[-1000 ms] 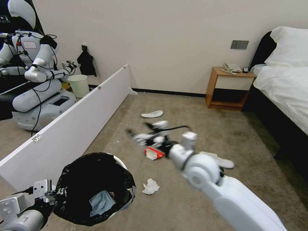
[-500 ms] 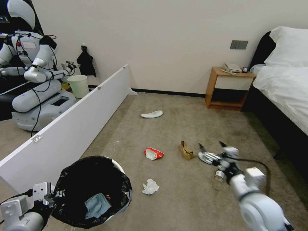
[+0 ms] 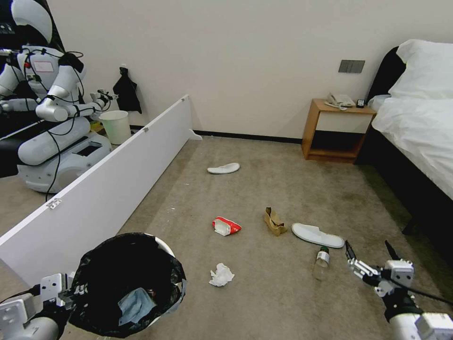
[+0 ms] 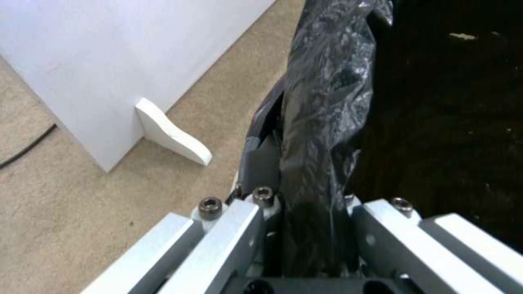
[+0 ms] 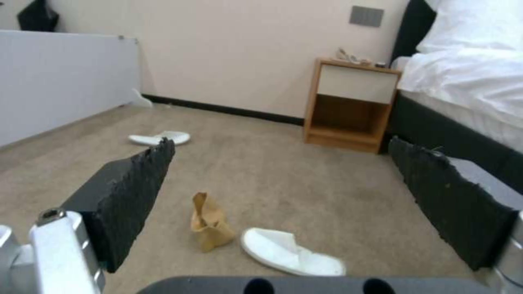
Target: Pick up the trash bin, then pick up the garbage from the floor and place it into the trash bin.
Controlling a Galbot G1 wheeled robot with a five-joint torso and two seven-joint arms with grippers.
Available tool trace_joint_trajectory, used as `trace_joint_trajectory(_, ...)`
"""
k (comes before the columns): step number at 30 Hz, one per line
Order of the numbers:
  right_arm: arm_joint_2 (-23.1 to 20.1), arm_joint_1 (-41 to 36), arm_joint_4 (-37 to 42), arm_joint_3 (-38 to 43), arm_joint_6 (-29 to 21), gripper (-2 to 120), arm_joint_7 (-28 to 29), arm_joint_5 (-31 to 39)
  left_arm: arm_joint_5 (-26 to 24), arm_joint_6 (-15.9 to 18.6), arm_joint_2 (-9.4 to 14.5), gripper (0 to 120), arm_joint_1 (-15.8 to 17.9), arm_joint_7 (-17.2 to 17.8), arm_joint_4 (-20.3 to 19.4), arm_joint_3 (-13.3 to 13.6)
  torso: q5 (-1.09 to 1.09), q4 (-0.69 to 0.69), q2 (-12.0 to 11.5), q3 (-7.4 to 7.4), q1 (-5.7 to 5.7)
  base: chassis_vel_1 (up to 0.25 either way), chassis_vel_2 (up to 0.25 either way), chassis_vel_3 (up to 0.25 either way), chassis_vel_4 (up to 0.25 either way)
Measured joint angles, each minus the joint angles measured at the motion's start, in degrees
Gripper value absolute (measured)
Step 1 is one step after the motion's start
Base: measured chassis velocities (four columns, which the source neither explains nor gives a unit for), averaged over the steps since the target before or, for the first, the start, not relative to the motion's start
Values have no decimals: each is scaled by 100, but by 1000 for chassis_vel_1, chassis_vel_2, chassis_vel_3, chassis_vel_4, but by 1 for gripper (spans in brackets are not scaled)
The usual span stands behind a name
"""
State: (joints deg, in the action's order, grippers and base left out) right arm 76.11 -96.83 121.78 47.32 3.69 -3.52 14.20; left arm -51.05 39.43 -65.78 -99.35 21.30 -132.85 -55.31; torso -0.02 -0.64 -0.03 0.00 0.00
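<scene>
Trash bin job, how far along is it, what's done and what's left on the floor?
Done: the left gripper holds the trash bin by its rim, and a light-blue tissue lies inside. In hand: nothing; the right gripper is open and empty. Left on the carpet: white tissue, red wrapper, brown paper bag, clear bottle, two slippers.

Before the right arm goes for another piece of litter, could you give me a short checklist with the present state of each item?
1. Left gripper shut on the trash bin rim: ok, bag and rim sit between its fingers.
2. Bin mouth facing up and open: ok.
3. Right gripper open and empty: ok, both pads apart with nothing between.
4. Clear bottle within easy reach: ok, it lies on the carpet just beside the right gripper.
5. Near slipper and brown paper bag apart from the bottle: ok.
6. Room left inside the bin: cannot tell, a light-blue crumpled tissue lies inside.
</scene>
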Motion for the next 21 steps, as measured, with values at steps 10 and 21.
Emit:
trace_joint_trajectory(10,205,-70,-289,66,506,100,-723,-14,-139,17,52,3,13,20,2,-105,1,-1,0,0,0,0,0,0,0)
trace_joint_trajectory(21,192,-52,-310,68,505,100,-730,-6,-136,20,23,3,53,21,-22,-22,1,-1,0,1,0,-16,14,20,-14)
